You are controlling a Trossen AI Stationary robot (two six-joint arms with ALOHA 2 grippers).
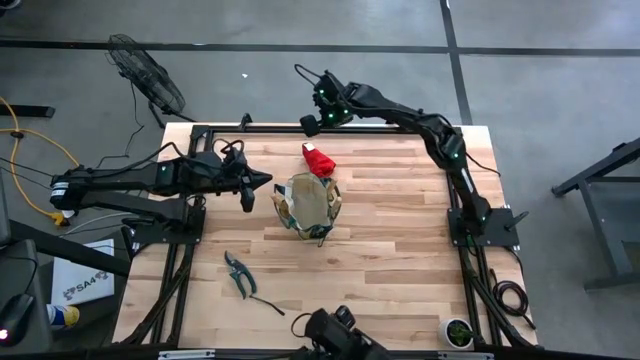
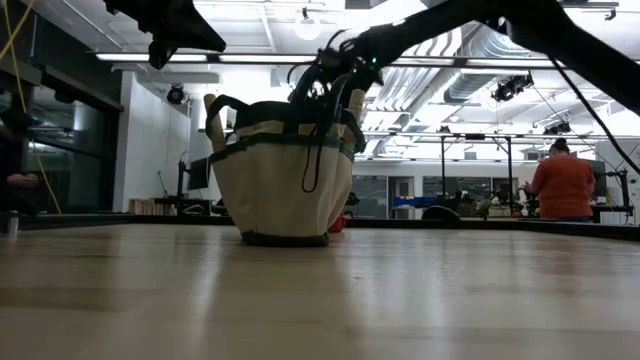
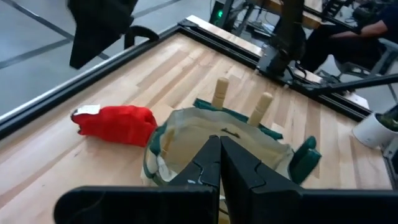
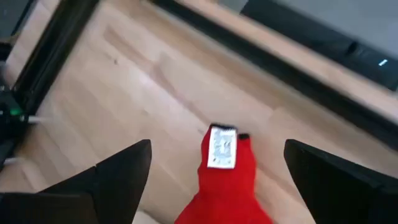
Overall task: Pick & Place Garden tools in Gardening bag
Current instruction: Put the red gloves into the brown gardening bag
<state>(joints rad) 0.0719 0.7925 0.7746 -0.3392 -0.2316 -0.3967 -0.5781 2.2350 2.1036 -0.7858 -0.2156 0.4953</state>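
The tan gardening bag [image 1: 307, 205] with green trim stands upright on its base mid-table; it also shows in the low view [image 2: 285, 175]. At least three wooden tool handles [image 3: 221, 93] stick up out of it. A red glove [image 1: 318, 158] lies flat on the table just beyond the bag. The dark-handled pruning shears [image 1: 238, 272] lie near the front left. My left gripper [image 1: 262, 181] is shut and empty, hovering just left of the bag and pointing at it [image 3: 219, 146]. My right gripper [image 1: 313, 124] is open above the far edge, with the glove [image 4: 227, 177] below and ahead of its fingers [image 4: 217, 144].
A thin dark tool [image 1: 268, 305] lies by the shears. A small white potted plant [image 1: 459, 332] stands at the front right corner. A black frame rail [image 1: 250, 130] runs along the table's far edge. A fan [image 1: 150, 75] stands off the table. A person [image 2: 563, 185] is in the room behind.
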